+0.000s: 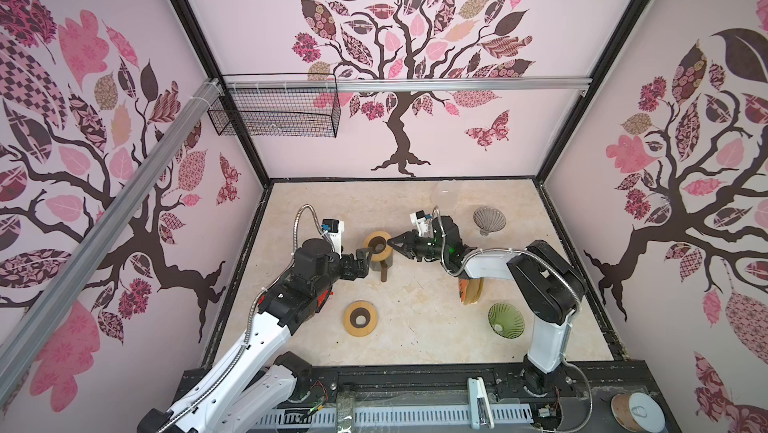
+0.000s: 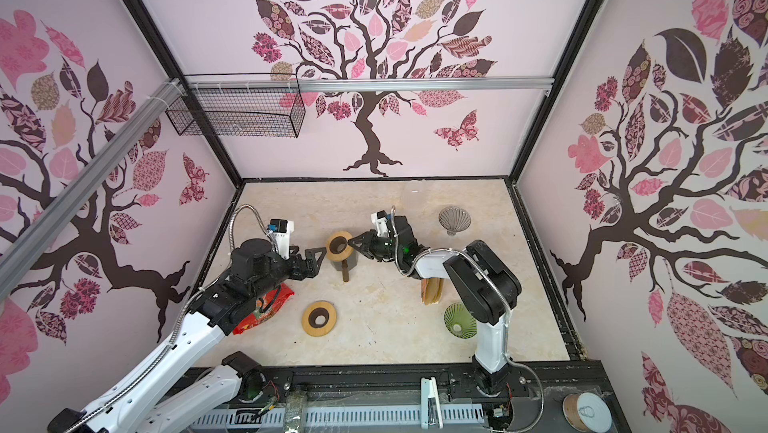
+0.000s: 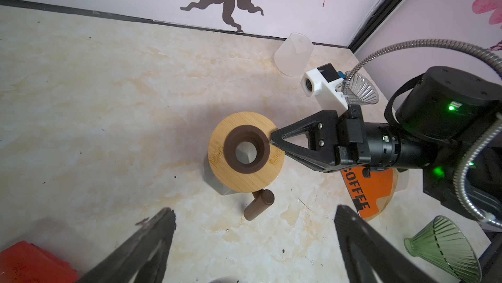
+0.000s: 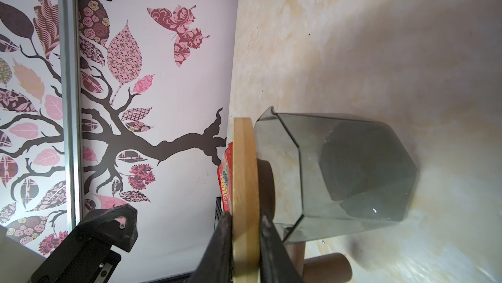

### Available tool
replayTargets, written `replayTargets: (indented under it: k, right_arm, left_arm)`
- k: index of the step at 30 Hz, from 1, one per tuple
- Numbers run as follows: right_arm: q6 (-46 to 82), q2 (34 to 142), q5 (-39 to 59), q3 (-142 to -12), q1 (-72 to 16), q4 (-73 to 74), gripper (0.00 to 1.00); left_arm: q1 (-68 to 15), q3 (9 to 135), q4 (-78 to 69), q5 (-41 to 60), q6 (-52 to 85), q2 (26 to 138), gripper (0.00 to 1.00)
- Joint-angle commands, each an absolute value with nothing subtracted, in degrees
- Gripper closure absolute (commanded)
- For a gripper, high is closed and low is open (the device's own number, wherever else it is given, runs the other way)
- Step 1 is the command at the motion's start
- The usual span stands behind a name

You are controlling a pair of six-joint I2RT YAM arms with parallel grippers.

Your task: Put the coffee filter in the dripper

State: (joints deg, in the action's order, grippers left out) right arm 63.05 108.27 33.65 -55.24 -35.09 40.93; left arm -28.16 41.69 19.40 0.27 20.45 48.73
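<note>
Right gripper point(image 3: 273, 141) was closed on the rim of the wooden ring point(image 3: 239, 177). In the right wrist view its fingers point(image 4: 267, 241) pressed against both flat faces of the ring's edge. That ring, with a dark brown collar around its centre hole, sat on top of the smoky glass carafe point(image 4: 339, 170), which stood on the worktop point(image 1: 415, 210) with its brown handle point(image 3: 258, 205) pointing toward the robot.

Left gripper point(image 3: 254, 211) stood wide open and held nothing. It hovered just beside the carafe on the opposite side from the right gripper, its jaws facing the ring and clear of it.

Coffee filters point(image 1: 471, 290), a tan stack in an orange pack lettered COFFEE, rested on the worktop partly beneath the right arm. They were well apart from both grippers, and neither gripper touched them.

Near the filters, on the side closer to the robot, the green dripper point(image 1: 506, 322) stood upright. The grey dripper point(image 1: 489, 220) was toward the back right of the worktop, with a frosted cup point(image 3: 293, 53) near the back wall beside it. A second wooden ring point(image 1: 360, 318) lay flat in front of the carafe. A red packet point(image 2: 266, 306) lay partly under the left arm.
</note>
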Motion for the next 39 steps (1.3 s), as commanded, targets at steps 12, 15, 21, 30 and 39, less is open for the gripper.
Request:
replayTargets:
  k: [12, 15, 21, 30, 39]
  right_arm:
    - [61.8, 108.5, 31.2, -57.7, -35.3, 38.7, 0.73]
    - [61.7, 108.4, 31.1, -57.8, -35.3, 38.7, 0.73]
    - [61.2, 107.9, 30.4, -57.7, -35.3, 37.9, 0.73]
    - [60.2, 106.5, 29.5, -57.3, -35.3, 36.8, 0.72]
    - [58.0, 104.3, 28.1, -57.2, -34.9, 34.4, 0.68]
  left_arm:
    - [-28.0, 44.5, 18.5, 0.2, 19.7, 47.8, 0.05]
    - [-28.0, 44.5, 18.5, 0.2, 19.7, 47.9, 0.05]
    - [-28.0, 44.6, 18.5, 0.2, 19.7, 47.7, 0.05]
    - [-28.0, 44.4, 18.4, 0.2, 19.7, 47.6, 0.05]
    - [-28.0, 44.4, 18.3, 0.0, 19.8, 46.8, 0.05]
